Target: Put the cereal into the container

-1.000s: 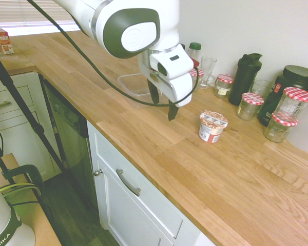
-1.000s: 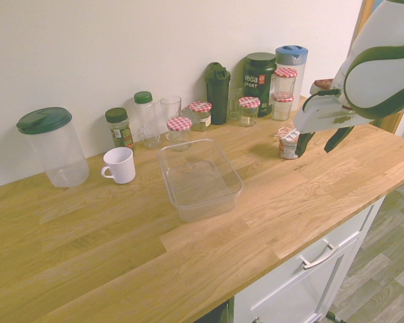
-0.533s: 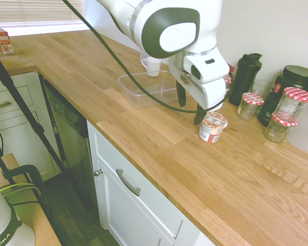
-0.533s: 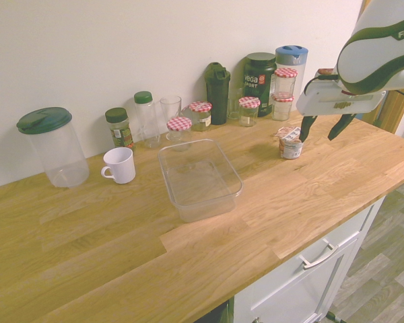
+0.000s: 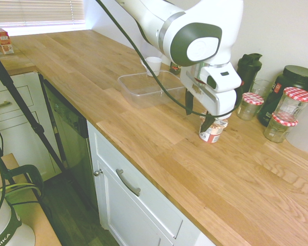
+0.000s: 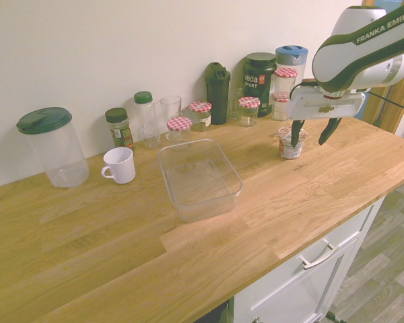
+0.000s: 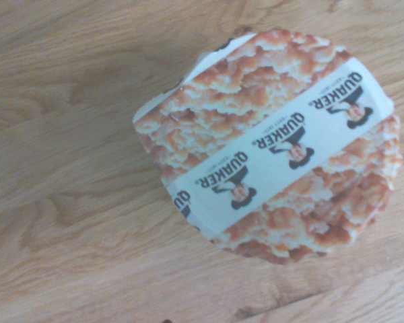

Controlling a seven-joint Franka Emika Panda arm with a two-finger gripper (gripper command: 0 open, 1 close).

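Observation:
The cereal (image 5: 214, 134) is a small white and red cup with a speckled tan foil lid, standing upright on the wooden counter. In the wrist view the cereal (image 7: 276, 141) fills the middle, its lid seen from straight above. My gripper (image 5: 198, 115) hovers just over it, open, holding nothing. In the second exterior view one fingertip overlaps the cereal (image 6: 287, 149) while the gripper (image 6: 310, 132) centres slightly to its right. The container (image 5: 131, 89), a shallow clear rectangular tub, sits empty to the left. In the second exterior view the container (image 6: 209, 205) lies mid-counter.
Glass jars with red-checkered lids (image 5: 251, 105), a black shaker bottle (image 5: 245, 72) and a dark tub (image 6: 258, 74) line the wall behind the cereal. A white cup (image 6: 118, 165) and a green-lidded jug (image 6: 54, 147) stand beyond the container. The counter's front edge runs close by.
The arm has moved a short way across to the cereal and come down over it. The gripper stayed open; the cup and the tub have not moved.

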